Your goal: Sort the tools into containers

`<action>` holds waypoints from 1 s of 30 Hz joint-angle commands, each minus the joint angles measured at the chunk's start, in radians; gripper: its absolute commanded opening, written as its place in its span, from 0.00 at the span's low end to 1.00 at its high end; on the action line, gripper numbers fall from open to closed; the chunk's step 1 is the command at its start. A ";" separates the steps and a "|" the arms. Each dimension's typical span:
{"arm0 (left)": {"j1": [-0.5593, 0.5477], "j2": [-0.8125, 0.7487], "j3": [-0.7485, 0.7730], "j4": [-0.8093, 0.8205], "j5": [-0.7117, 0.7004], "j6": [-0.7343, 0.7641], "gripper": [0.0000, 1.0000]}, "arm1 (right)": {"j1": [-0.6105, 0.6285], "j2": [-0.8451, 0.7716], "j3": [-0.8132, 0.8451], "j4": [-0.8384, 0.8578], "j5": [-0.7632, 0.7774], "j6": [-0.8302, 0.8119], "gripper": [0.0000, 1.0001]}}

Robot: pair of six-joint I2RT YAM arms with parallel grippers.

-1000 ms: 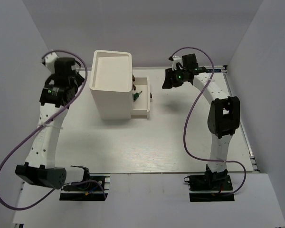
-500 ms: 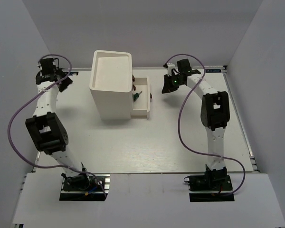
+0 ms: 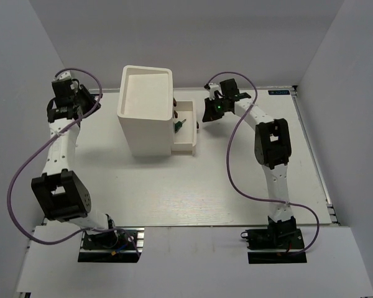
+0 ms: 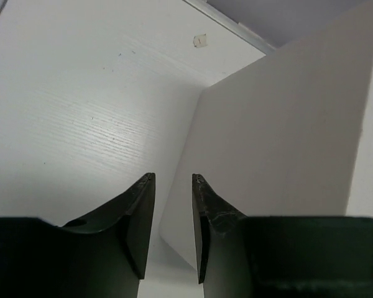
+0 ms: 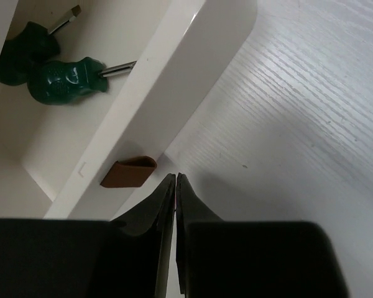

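Here the right claw [image 5: 175,176] is clenched empty beside the drawer knob [image 5: 129,172]; left claw [image 4: 174,177] parted, empty.

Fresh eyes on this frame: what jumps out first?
The tall white box unit stands toward the back of the table. One drawer is pulled out on its right side, with two green-handled screwdrivers lying inside. The right gripper is shut, its tips just beside that drawer's brown knob and not gripping it. The left gripper sits by the unit's left wall, jaws slightly apart and empty.
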 commanded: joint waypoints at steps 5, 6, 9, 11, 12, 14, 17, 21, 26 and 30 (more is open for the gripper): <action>-0.052 -0.036 -0.150 0.030 -0.051 0.000 0.39 | 0.024 0.025 0.029 0.051 0.047 0.038 0.11; -0.062 -0.036 -0.150 0.030 -0.051 0.000 0.39 | 0.027 0.024 0.028 0.051 0.060 0.038 0.11; -0.087 -0.001 -0.150 0.042 -0.041 -0.009 0.39 | 0.021 0.028 0.025 0.068 0.074 0.049 0.11; -0.099 0.013 -0.150 0.052 -0.041 -0.020 0.39 | 0.022 0.031 0.026 0.073 0.080 0.052 0.12; -0.111 0.026 -0.150 0.064 -0.041 -0.029 0.39 | 0.024 0.031 0.026 0.081 0.082 0.052 0.12; -0.124 0.052 -0.150 0.084 -0.041 -0.040 0.39 | 0.019 0.036 0.028 0.096 0.068 0.055 0.12; -0.145 0.091 -0.150 0.096 -0.050 -0.074 0.38 | 0.025 0.053 0.031 0.114 0.051 0.052 0.12; -0.174 0.105 -0.161 0.114 -0.059 -0.097 0.37 | 0.028 0.090 0.063 0.113 0.030 0.054 0.12; -0.196 0.135 -0.161 0.125 -0.059 -0.107 0.37 | 0.044 0.093 0.060 0.120 -0.045 0.104 0.12; -0.205 0.145 -0.161 0.125 -0.059 -0.107 0.37 | 0.044 0.087 0.051 0.163 -0.182 0.168 0.12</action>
